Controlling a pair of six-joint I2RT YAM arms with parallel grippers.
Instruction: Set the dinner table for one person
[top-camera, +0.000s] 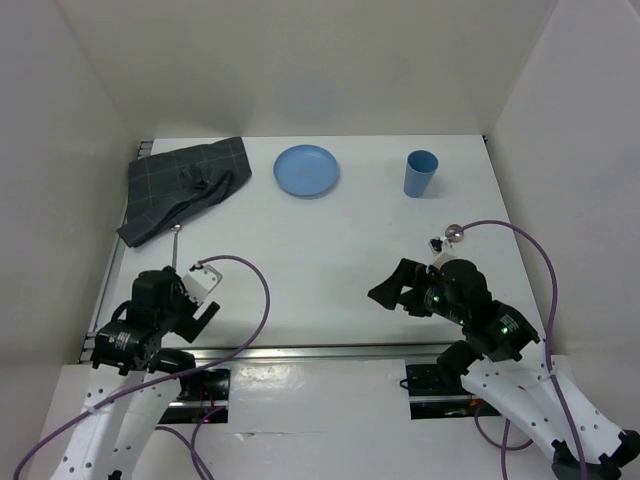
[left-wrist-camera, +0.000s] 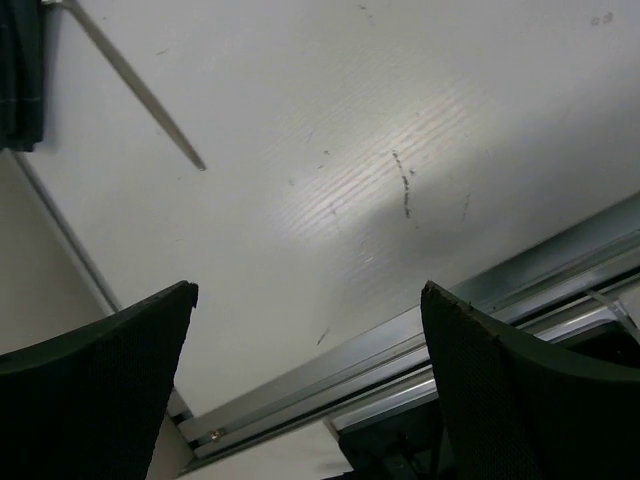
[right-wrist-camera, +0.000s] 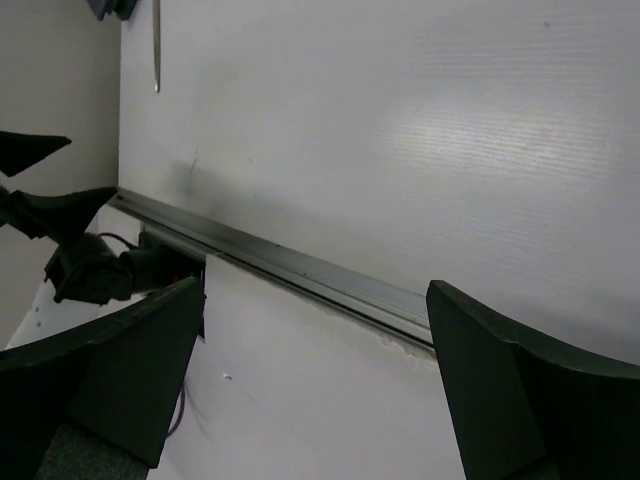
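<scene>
1. Tabletop (top-camera: 330, 250): blue plate (top-camera: 306, 171) at far centre; blue cup (top-camera: 420, 173) right of plate, grey checked cloth (top-camera: 185, 187) left of plate, all apart.
2. Slim metal utensil (left-wrist-camera: 135, 85) pokes out from the cloth's near edge, left of plate; type unclear.
3. Left claw (left-wrist-camera: 308, 288) released, empty, near-left of plate. Right claw (right-wrist-camera: 312, 283) released, empty, near-right of plate.
4. Judgement: nothing laid yet. Cloth likely first: pinch one corner, pull it flat nearer than plate, lift clear so the utensil isn't swept along.
</scene>
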